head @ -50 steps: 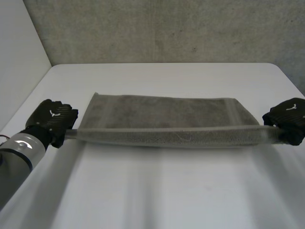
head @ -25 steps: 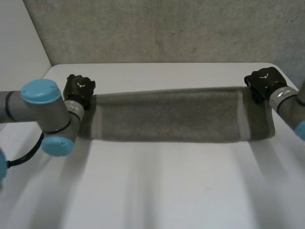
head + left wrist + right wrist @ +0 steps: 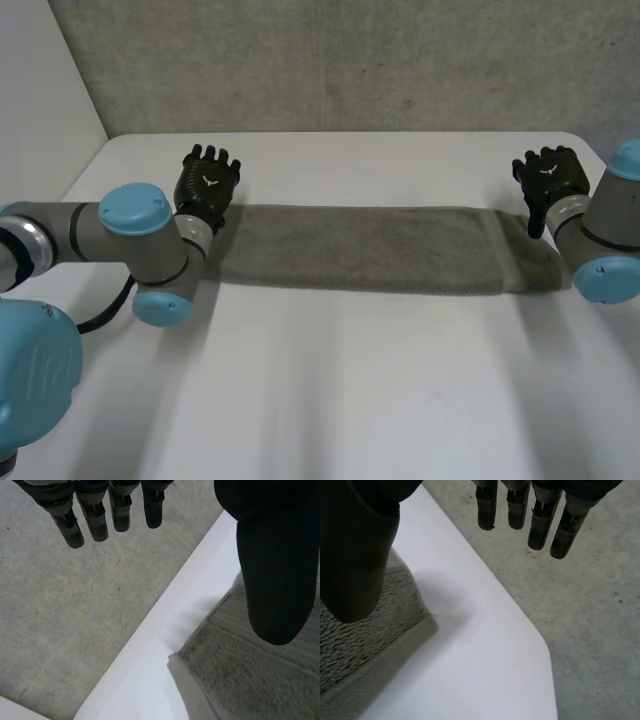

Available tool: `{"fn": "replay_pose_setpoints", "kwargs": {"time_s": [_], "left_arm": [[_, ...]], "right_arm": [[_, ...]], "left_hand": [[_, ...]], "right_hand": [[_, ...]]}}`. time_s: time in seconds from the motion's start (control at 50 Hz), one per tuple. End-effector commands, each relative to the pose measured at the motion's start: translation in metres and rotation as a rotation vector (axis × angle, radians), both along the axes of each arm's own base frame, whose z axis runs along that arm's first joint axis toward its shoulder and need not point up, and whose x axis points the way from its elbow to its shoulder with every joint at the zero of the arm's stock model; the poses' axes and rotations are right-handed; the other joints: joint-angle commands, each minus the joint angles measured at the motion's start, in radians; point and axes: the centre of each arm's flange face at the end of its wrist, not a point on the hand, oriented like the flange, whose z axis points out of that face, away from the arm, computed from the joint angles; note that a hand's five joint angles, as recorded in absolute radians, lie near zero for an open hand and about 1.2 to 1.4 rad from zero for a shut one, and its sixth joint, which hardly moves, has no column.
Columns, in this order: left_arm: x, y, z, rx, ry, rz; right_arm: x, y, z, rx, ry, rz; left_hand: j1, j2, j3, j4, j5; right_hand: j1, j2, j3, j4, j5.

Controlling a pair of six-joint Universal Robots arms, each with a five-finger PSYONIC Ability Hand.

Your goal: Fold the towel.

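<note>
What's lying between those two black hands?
A grey towel, folded into a long flat strip, spans the white table from the left hand to the right hand, as the head view shows. Both hands are open, just past its far corners.

White table (image 3: 350, 390); grey folded towel (image 3: 370, 250) flat on it.

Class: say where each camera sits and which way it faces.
Head: above, behind the arms, looking down at table and towel; arms, left hand, right hand show.
Left wrist: on that wrist, facing along the open left hand to a towel corner.
Right wrist: along the open right hand to the towel's other end.
Wrist views share towel and table.
</note>
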Motion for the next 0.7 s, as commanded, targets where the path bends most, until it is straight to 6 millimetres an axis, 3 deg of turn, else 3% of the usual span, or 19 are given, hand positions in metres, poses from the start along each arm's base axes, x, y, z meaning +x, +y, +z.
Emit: {"fn": "replay_pose_setpoints", "kwargs": {"time_s": [0.02, 0.12, 0.16, 0.24, 0.3, 0.34, 0.42, 0.52, 0.7], "left_arm": [[0.013, 0.003, 0.018, -0.008, -0.009, 0.066], [0.031, 0.018, 0.039, 0.016, 0.037, 0.103], [0.038, 0.037, 0.058, 0.044, 0.121, 0.097], [0.043, 0.055, 0.069, 0.076, 0.201, 0.087], [0.047, 0.068, 0.076, 0.108, 0.276, 0.071], [0.049, 0.08, 0.075, 0.151, 0.333, 0.055], [0.051, 0.088, 0.069, 0.196, 0.377, 0.048], [0.053, 0.092, 0.062, 0.227, 0.39, 0.053], [0.053, 0.094, 0.056, 0.243, 0.387, 0.058]], "right_arm": [[-0.006, 0.014, 0.047, -0.073, -0.027, -0.011], [-0.008, 0.035, 0.062, -0.055, -0.033, -0.007], [-0.009, 0.054, 0.064, 0.011, -0.027, 0.016], [-0.022, 0.076, 0.049, 0.201, -0.028, 0.025], [-0.028, 0.079, 0.044, 0.253, -0.041, 0.018], [-0.035, 0.084, 0.034, 0.322, -0.09, 0.012], [-0.041, 0.085, 0.025, 0.365, -0.147, 0.013], [-0.048, 0.079, -0.001, 0.423, -0.222, 0.037], [-0.059, 0.068, -0.008, 0.396, -0.235, 0.019]], "left_hand": [[-0.004, 0.003, 0.003, 0.001, -0.03], [-0.004, 0.003, 0.003, 0.001, -0.03], [-0.004, 0.003, 0.003, 0.001, -0.03], [-0.004, 0.003, 0.003, 0.001, -0.03], [-0.004, 0.003, 0.003, 0.001, -0.03], [-0.004, 0.003, 0.003, 0.001, -0.03], [-0.002, 0.006, 0.005, 0.004, -0.027], [-0.002, 0.006, 0.005, 0.004, -0.027], [-0.002, 0.006, 0.005, 0.004, -0.027]], "right_hand": [[-0.058, -0.073, -0.071, -0.083, -0.061], [-0.058, -0.073, -0.071, -0.083, -0.061], [-0.058, -0.073, -0.071, -0.083, -0.061], [-0.058, -0.073, -0.071, -0.083, -0.061], [-0.054, -0.069, -0.067, -0.079, -0.057], [0.066, 0.051, 0.053, 0.041, 0.063], [0.175, 0.16, 0.162, 0.15, 0.172], [0.272, 0.257, 0.259, 0.247, 0.269], [0.339, 0.325, 0.327, 0.314, 0.336]]}}
